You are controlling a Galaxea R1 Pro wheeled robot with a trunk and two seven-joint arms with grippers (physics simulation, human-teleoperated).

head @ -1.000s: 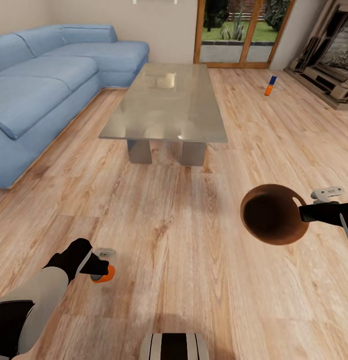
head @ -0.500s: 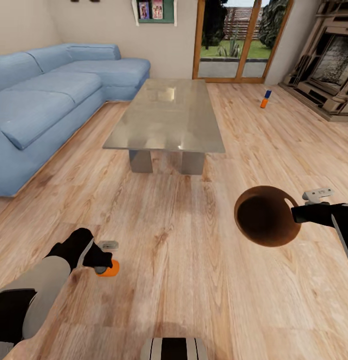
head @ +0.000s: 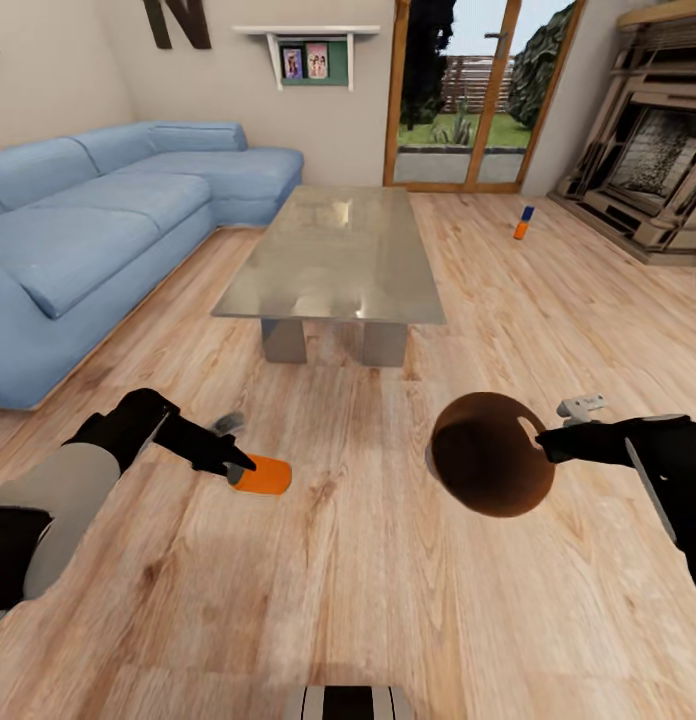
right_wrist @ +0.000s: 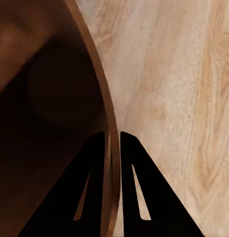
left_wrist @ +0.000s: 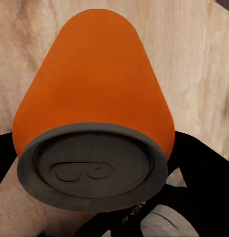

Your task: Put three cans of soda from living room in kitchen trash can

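Left end effector (head: 231,467) pinching orange can (head: 261,475) | right end effector (head: 536,446) pinching bin (head: 485,468) rim

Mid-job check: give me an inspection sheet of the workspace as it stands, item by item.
Surface: wood floor, bare between the arms.
Job's things: orange can held on its side; trash can held off the floor, opening toward the camera; a blue can and a second orange can close together on the floor near the fireplace.
Clutter: nothing seen.
End effectors: left end effector shut on the orange can; right end effector pinching the trash can's rim.
Cables: nothing seen.
Surroundings: blue sofa, glass table, garden door.
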